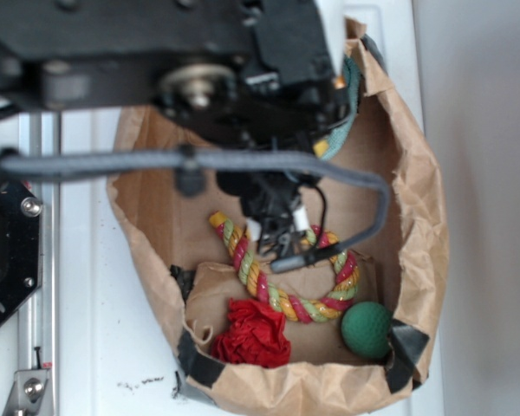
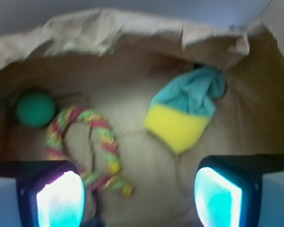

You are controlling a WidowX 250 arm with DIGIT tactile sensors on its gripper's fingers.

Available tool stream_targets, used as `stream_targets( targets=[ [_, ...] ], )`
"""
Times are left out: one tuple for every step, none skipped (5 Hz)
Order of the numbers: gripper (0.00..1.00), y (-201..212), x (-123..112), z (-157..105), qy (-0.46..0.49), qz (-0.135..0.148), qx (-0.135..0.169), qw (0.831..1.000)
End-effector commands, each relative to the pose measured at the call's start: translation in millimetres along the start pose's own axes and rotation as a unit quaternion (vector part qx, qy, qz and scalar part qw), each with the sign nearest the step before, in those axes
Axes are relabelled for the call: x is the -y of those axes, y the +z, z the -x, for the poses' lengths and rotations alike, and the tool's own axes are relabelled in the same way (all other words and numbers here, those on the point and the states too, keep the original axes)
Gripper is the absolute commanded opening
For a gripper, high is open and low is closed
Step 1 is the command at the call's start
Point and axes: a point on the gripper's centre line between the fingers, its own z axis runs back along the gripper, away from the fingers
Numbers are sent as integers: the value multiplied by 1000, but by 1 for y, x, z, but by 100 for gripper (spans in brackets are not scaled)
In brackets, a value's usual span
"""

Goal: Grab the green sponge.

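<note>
The green sponge (image 2: 191, 94) is a pale teal, ragged piece lying at the back right of the brown paper bag (image 2: 109, 33), its lower edge against a yellow foam block (image 2: 177, 126). In the exterior view only a teal strip of the sponge (image 1: 353, 91) shows behind the arm. My gripper (image 2: 139, 198) is open, with nothing between its fingers. It hovers over the bag's floor, short of the sponge and the foam block. In the exterior view the gripper (image 1: 277, 227) hangs above the rope ring.
A striped rope ring (image 2: 87, 142) lies left of centre, close to my left finger. A dark green ball (image 2: 34, 109) sits in the far left corner. A red crumpled rag (image 1: 253, 334) lies near the bag's wall (image 1: 416, 225). The bag's walls rise on all sides.
</note>
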Motion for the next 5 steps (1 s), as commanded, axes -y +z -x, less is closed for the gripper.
stream_targets(
  targets=[
    [100,3,0,-17,-8,-4,61,998],
    [100,-6,-2,-19,-11,-8,86,996],
    [100,-12,5,-17,-57,-22,106,993],
    [100,-22,15,-13,-131,-43,124,983],
    [100,-22,19,-13,-142,-57,100,983]
  ],
)
